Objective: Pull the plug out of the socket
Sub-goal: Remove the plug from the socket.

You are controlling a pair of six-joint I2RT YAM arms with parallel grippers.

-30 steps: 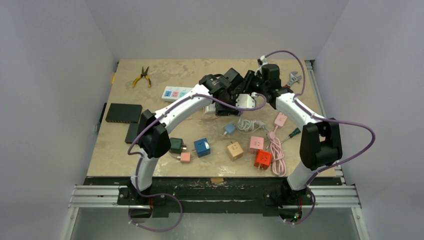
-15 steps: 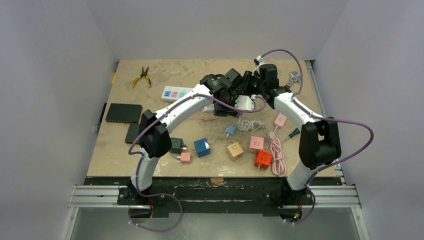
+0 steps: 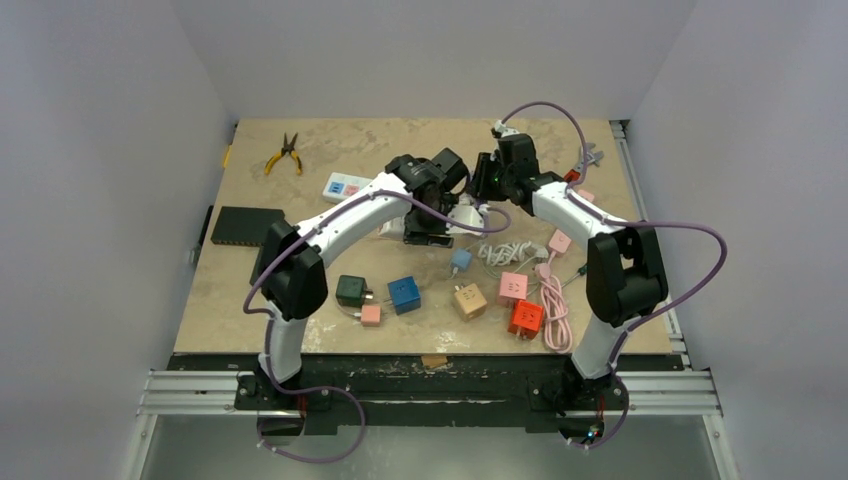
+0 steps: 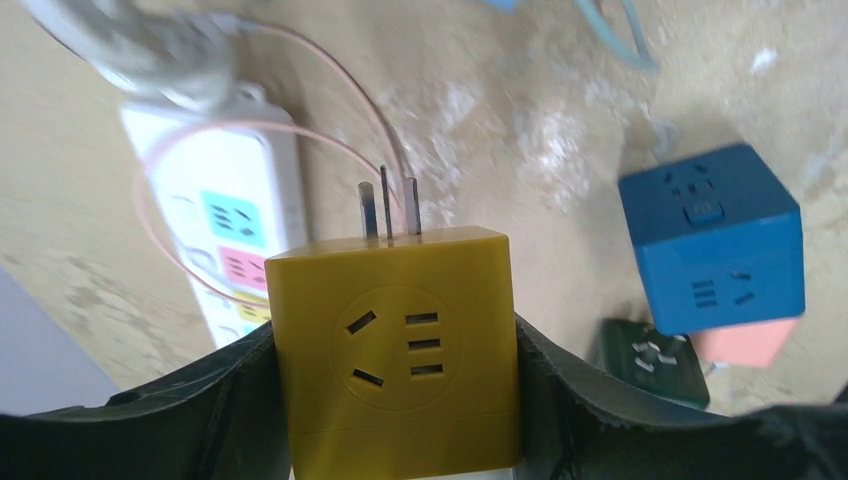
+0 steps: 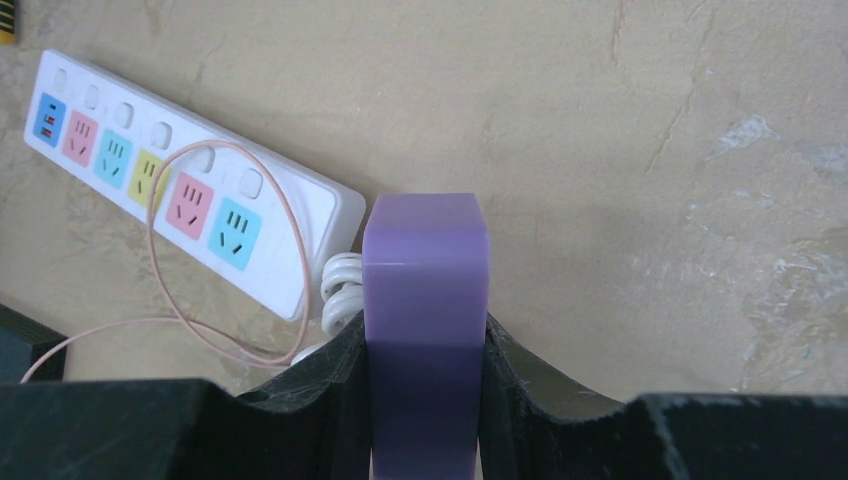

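Two pincers, two pieces, and daylight between them! Starting on the left, the left pincer (image 4: 395, 355) is clamped on the yellow plug cube (image 4: 395, 330), squeezing its two sides. The cube's three metal prongs (image 4: 386, 205) stick out bare, seated in nothing. It is held up over the table (image 4: 560, 120), with the white power strip (image 4: 215, 215) lying below and a blue cube (image 4: 715, 240) off to one side. Moving right, the right pincer (image 5: 425, 365) grips the purple block (image 5: 425, 270) edge-on. The block's face is hidden, so I can't confirm any slots on it, but I'd judge it to be the socket half. By my read the pull itself is done, plug free of socket. Next call: draw the two arms wider apart, then lower each piece onto a bare patch of table and release, keeping those prongs away from the clutter.
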